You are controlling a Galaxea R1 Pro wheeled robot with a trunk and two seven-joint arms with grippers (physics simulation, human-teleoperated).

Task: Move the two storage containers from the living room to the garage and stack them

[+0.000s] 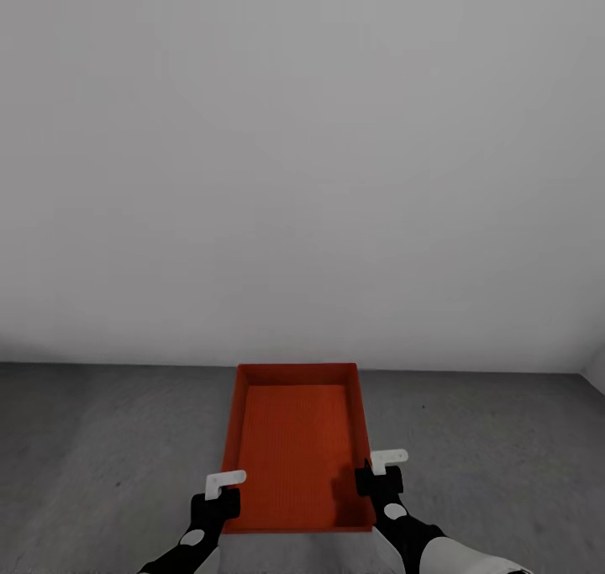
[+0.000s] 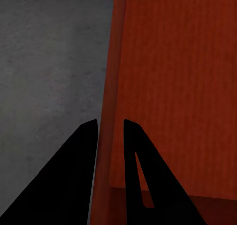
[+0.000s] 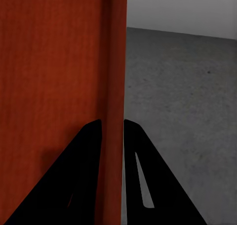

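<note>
The bin is red-orange and open on top. It sits low in the middle of the head view, and I hold it out in front of me with both hands. Its long sides run away from me toward the wall. I see nothing in it, just its ribbed bottom.

My left gripper is at the lower left of the bin, near the corner closest to me. In the left wrist view, my two black fingers sit on each side of the thin left wall of the bin, one outside and one inside. They pinch that wall.

My right gripper is on the right wall, also near the close end. In the right wrist view the fingers squeeze the thin red wall between them the same way.

Under and around the bin is the dark grey floor, with small specks in it. It fills the bottom part of the head view. Above it the plain white wall takes up the rest of the frame. At the far right edge a second wall meets it in a corner.
</note>
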